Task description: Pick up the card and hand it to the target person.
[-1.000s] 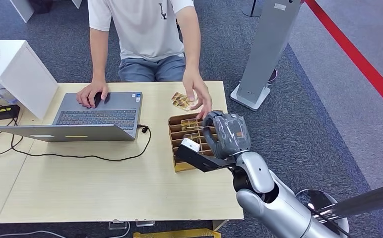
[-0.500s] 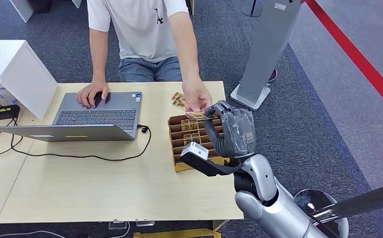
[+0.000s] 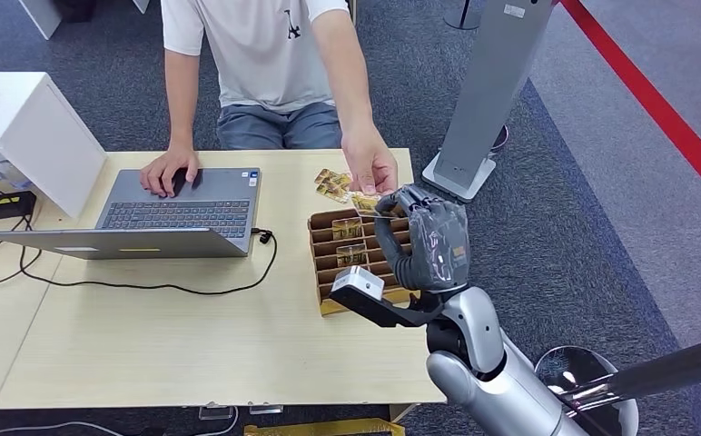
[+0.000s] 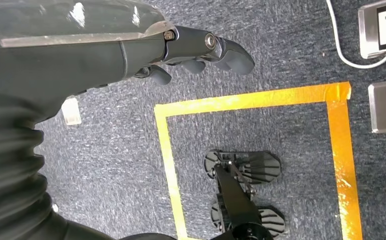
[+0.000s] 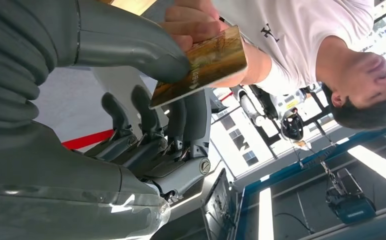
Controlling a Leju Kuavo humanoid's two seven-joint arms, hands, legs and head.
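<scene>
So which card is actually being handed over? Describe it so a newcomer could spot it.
Start at the wooden table, then the brown slotted card holder near its right edge. Just beyond it, the card sits between the right hand and the person's hand, unlike the slotted or loose ones.

The table (image 3: 192, 336) bears a laptop (image 3: 161, 218), card rack (image 3: 351, 259) and loose cards (image 3: 331, 184).

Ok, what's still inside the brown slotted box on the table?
The brown slotted box holds at least two gold cards standing in its far slots. The right hand, pinching one card, covers the box's near right part, so anything there is hidden.
</scene>
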